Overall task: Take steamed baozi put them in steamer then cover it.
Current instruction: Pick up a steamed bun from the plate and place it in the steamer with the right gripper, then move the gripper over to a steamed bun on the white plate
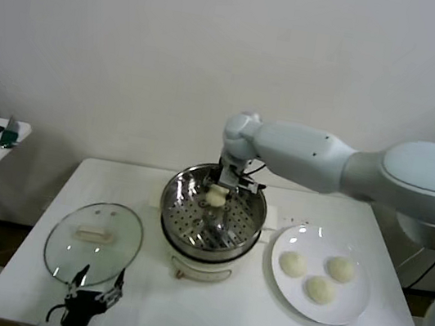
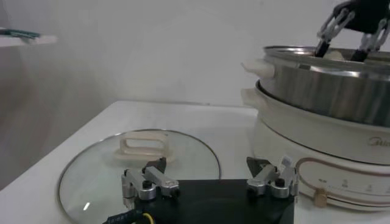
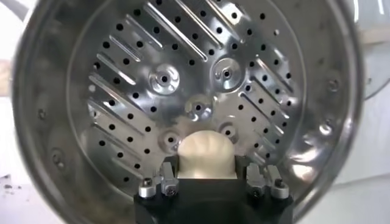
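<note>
I see one round baozi (image 3: 206, 155), with no long axis, pinched in my right claw (image 1: 218, 195) above the steamer (image 1: 253, 212), three more on the plate (image 1: 347, 309), the cover (image 1: 94, 243) flat on the white desk (image 1: 210, 315), left claw (image 2: 210, 180) open beside it.

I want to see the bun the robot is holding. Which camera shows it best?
The right wrist view: the bun sits big between the right gripper fingers, above the steamer floor. The head view shows it small; the left wrist view barely shows it.
</note>
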Tool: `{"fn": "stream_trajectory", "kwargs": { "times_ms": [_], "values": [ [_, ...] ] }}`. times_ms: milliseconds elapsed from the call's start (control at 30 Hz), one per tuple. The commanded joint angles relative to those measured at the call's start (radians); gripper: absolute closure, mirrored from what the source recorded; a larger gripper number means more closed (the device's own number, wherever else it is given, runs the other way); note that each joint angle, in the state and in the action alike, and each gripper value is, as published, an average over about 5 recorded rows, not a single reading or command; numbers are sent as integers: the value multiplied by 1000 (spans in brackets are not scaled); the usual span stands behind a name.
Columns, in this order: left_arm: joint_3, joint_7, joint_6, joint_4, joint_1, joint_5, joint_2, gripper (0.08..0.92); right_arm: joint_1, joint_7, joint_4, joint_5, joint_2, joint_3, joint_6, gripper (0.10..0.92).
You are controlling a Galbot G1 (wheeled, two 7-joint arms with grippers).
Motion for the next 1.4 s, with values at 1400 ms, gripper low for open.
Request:
{"fn": "stream_trajectory", "kwargs": {
  "times_ms": [1400],
  "values": [
    [-11,2,5,12,-9,1,16,177,-51,156,481,712,-658,-206,-987,203]
  ]
}}
